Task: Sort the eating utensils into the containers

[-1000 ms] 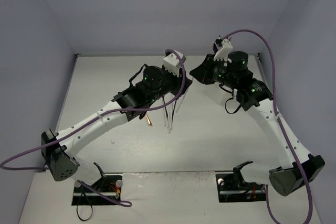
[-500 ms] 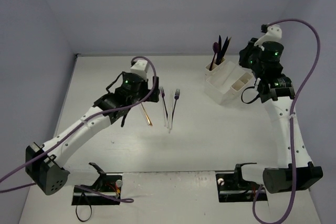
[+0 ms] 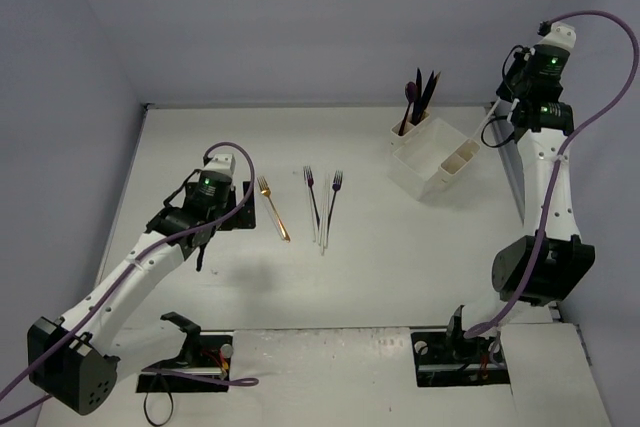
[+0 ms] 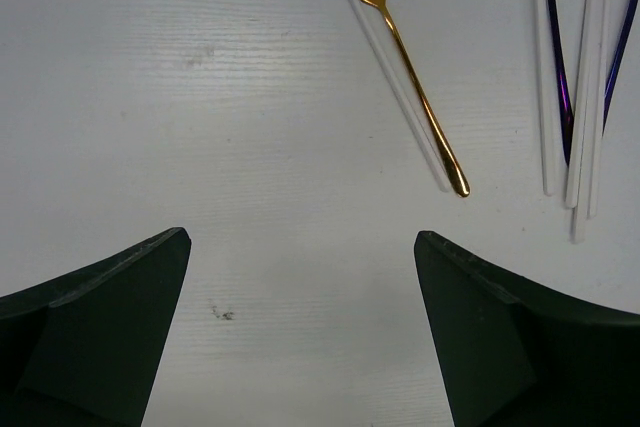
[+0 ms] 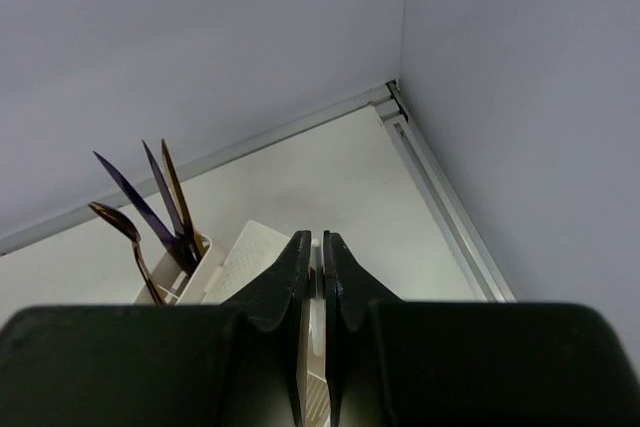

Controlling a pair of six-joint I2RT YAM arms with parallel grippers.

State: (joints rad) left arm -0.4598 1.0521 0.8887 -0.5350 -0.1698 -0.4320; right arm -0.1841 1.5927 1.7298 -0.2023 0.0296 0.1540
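My left gripper (image 3: 222,222) hangs open and empty over bare table (image 4: 302,237). A gold fork (image 3: 273,209) (image 4: 405,57) lies just ahead and to its right, on top of a clear white utensil (image 4: 400,97). Further right lie two dark purple forks (image 3: 312,197) (image 4: 556,77) with white utensils (image 3: 322,227) (image 4: 590,97) between them. The white organizer (image 3: 430,172) (image 5: 245,252) stands at the back right; its cup (image 3: 408,135) (image 5: 195,267) holds dark and gold utensils (image 3: 420,95) (image 5: 165,202). My right gripper (image 3: 515,72) (image 5: 315,239) is raised above it, shut on a slim white utensil (image 5: 316,292).
Grey walls close in the table; the back right corner and its metal rail (image 5: 440,197) lie just beyond my right gripper. Purple cables loop off both arms. The arm bases sit at the near edge.
The left arm has drawn back to the left, away from the forks, and its gripper has opened. The right arm has swung up and right toward the back corner, jaws staying shut.
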